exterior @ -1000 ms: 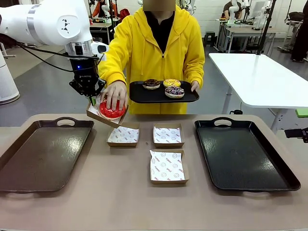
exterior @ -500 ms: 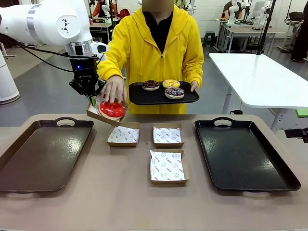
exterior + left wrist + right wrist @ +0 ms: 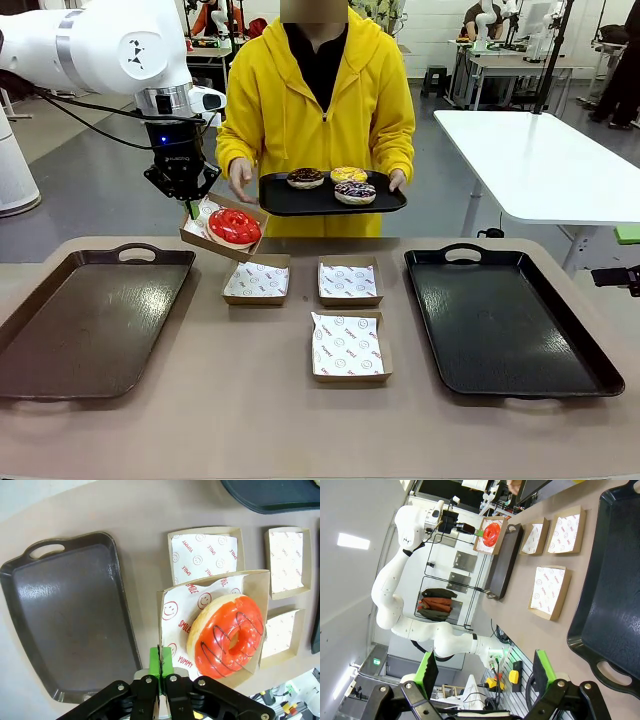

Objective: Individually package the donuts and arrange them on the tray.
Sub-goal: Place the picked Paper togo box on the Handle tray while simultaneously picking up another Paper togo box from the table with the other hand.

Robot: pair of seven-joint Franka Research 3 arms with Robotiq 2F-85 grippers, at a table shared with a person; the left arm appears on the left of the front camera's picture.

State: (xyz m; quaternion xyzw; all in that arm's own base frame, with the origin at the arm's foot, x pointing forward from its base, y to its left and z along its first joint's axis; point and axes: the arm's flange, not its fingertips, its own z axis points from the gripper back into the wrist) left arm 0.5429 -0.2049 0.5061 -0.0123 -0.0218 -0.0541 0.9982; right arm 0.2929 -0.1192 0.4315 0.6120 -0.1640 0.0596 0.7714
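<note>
Three ring donuts, a dark chocolate donut point(image 3: 305, 177), a yellow donut point(image 3: 348, 174) and a dark-glazed sprinkled donut point(image 3: 355, 192), sit on the shallow black serving tray point(image 3: 285, 206) that a person in a yellow hoodie holds beyond the far edge of the beige tabletop point(image 3: 200, 420). The glossy red ring donut point(image 3: 234, 226) lies in a paper-lined brown cardboard box point(image 3: 197, 235), lifted and tilted over the far edge near the far right corner of the dark brown handled tray point(image 3: 90, 320). From the left wrist, the left fingers point(image 3: 154, 662) are seen clamped together on that box's side wall, and thin looping lines cross the red glaze. From the right wrist, the right fingers point(image 3: 427, 669) stand wide apart, holding nothing, over the black handled tray point(image 3: 615, 590) at the right edge. Three empty paper-lined boxes point(image 3: 257, 280) rest mid-tabletop. A second ago the person's hand point(image 3: 241, 180) pressed on the red donut; now it is off it, back at the serving tray, while the held box has stayed put.
</note>
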